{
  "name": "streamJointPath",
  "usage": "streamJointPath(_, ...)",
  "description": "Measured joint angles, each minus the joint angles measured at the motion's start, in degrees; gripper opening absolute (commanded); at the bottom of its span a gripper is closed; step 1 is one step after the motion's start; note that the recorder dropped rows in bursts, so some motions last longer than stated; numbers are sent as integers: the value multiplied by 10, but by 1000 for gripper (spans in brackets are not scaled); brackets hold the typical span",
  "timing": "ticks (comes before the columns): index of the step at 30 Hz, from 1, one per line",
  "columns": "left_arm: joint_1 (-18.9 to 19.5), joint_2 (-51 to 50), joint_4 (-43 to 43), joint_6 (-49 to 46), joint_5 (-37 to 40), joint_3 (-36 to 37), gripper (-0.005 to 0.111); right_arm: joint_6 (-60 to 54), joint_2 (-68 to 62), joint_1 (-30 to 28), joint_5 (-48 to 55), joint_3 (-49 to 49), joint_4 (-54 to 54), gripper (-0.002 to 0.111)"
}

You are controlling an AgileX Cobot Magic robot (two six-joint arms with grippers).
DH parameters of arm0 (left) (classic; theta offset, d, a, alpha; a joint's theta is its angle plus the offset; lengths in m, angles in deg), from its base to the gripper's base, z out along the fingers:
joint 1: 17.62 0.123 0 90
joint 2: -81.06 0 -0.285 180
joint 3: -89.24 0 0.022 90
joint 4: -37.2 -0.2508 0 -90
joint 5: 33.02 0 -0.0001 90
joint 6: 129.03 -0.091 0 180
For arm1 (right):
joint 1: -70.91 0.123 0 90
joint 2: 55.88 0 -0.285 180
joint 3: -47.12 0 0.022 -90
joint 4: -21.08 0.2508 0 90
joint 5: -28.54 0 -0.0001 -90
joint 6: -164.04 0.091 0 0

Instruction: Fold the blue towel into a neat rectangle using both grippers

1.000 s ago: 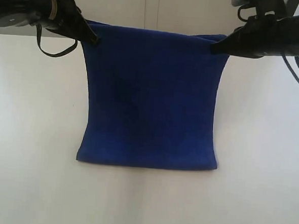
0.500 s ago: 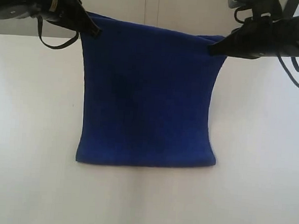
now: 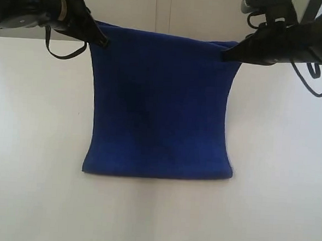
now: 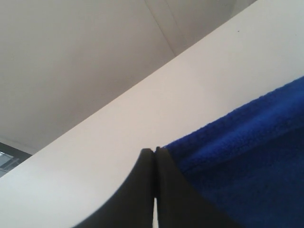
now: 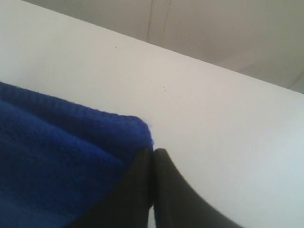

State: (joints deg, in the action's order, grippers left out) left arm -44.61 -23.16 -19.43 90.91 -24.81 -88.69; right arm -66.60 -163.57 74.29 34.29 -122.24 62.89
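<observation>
Deep royal-blue microfibre towel [image 3: 162, 104] hangs, btm edge on plain white table [image 3: 33, 145]; L black claw gripper [image 3: 103, 41], R black claw gripper [image 3: 225, 54] clamp top corners; R shifted inward vs 1 s ago

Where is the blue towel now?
Exterior view, centre: the blue towel hangs between the left gripper and right gripper, its lower edge on the white table.

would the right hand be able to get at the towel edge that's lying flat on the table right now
Probably not yet. The right hand is shut on a raised corner of the blue towel, so it is occupied. Nothing else on the table blocks the way.
</observation>
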Motion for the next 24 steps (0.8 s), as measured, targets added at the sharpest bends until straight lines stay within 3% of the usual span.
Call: streamJointPath(24,17,-86,-20,1,-74,0,0,0,-72,0,-65,-1,-1,0)
